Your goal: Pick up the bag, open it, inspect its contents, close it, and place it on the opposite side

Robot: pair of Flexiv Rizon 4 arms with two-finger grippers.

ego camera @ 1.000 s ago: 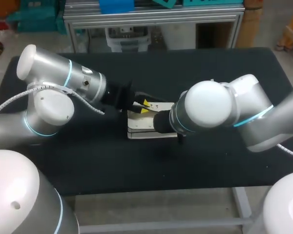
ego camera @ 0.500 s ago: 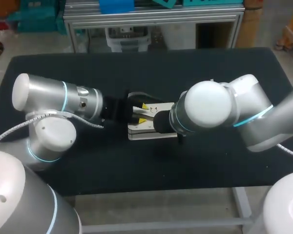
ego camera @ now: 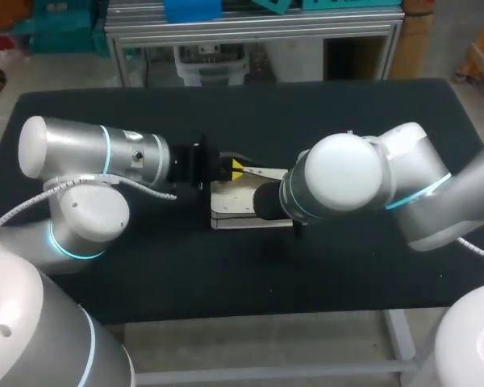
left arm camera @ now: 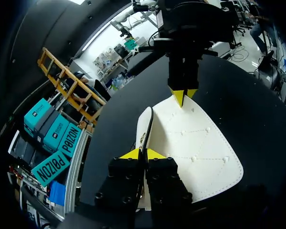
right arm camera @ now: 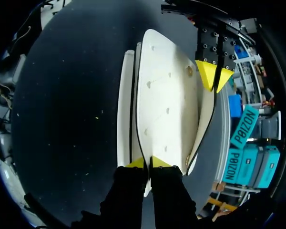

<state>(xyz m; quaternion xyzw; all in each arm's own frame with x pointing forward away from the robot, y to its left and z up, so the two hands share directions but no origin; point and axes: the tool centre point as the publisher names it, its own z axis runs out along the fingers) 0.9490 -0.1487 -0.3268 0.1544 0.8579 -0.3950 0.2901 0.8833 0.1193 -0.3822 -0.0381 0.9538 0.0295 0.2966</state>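
Observation:
A flat white bag (ego camera: 240, 208) lies in the middle of the black table (ego camera: 331, 121). My left gripper (ego camera: 238, 169) is at the bag's left end. In the left wrist view its yellow tips (left arm camera: 142, 153) are pressed together on the thin raised edge of the bag (left arm camera: 195, 143). My right gripper (right arm camera: 148, 163) is shut on the opposite end of the bag (right arm camera: 167, 105), and it faces the left gripper (right arm camera: 212, 76) across it. In the head view my right arm's wrist (ego camera: 339, 173) hides the right gripper. The right gripper (left arm camera: 181, 95) shows beyond the bag in the left wrist view.
Black tabletop surrounds the bag on all sides, with bare room to the far left (ego camera: 81, 105) and far right (ego camera: 411, 105). A dark strap or cord (right arm camera: 207, 119) runs along one side of the bag.
My left gripper spread its fingers over the bag's left end half a second ago and has since closed on its edge, shifting slightly toward the far side. My right arm stayed still.

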